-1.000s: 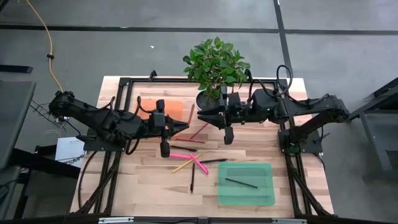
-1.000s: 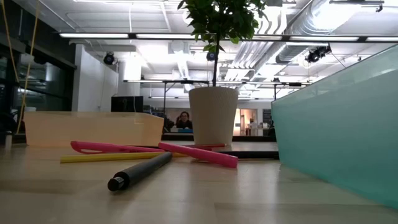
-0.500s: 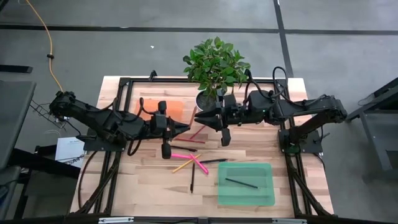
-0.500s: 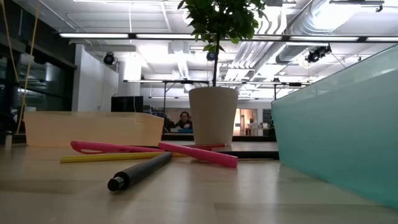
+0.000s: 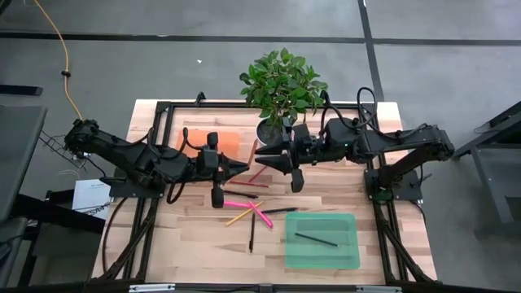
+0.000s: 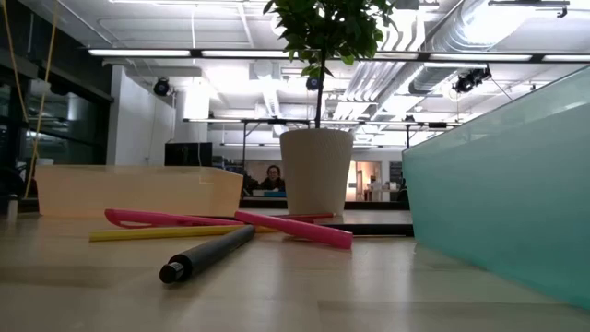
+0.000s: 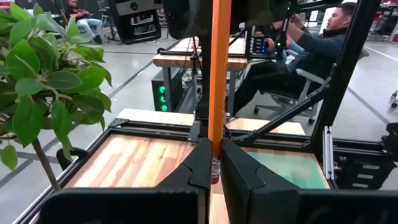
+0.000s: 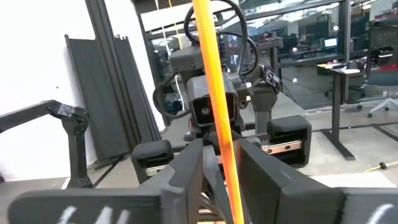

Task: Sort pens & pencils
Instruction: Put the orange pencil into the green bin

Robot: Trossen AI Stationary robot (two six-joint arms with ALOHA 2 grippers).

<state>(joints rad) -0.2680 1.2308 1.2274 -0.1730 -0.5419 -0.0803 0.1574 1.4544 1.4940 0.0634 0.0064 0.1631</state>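
Tabletop, mid-air handover: my left gripper point(image 7: 211, 163) clamps an orange pencil point(image 7: 219, 74); my right gripper point(image 8: 219, 155) straddles its other end, fingers apart, near the plant point(image 5: 281, 85).

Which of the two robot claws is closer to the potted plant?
Right. The right gripper hangs just in front of the potted plant, by its pot. The left gripper is farther off to the side, shut on an orange pencil.
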